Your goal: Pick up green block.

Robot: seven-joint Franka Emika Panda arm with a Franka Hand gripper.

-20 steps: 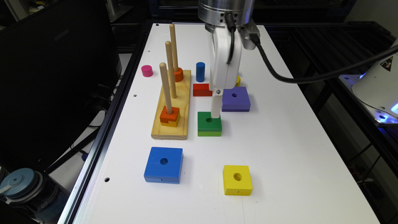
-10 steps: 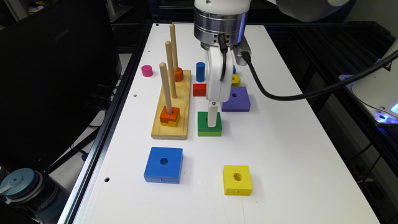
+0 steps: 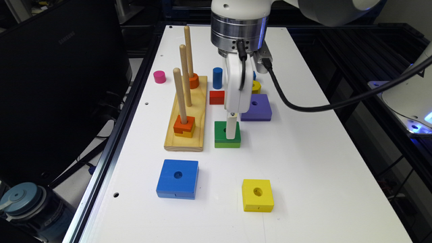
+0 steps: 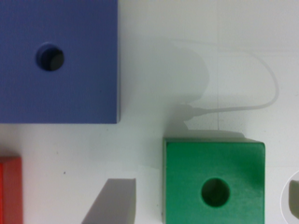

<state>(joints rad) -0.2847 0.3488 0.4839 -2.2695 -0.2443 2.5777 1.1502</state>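
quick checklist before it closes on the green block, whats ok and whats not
1. Target right: green block, two-tone with centre hole. Ok.
2. Gripper over the block in the exterior view. Ok.
3. Jaws apart, one finger at each side of the block in the wrist view. Ok.
4. Fingers low enough to grip the sides. Not yet.
5. Purple block apart from the green one. Ok.
6. Peg board beside the block, small gap. Ok.

The dark monitor (image 3: 60,84) bears what looks like "SAMSUNG" near its top edge.
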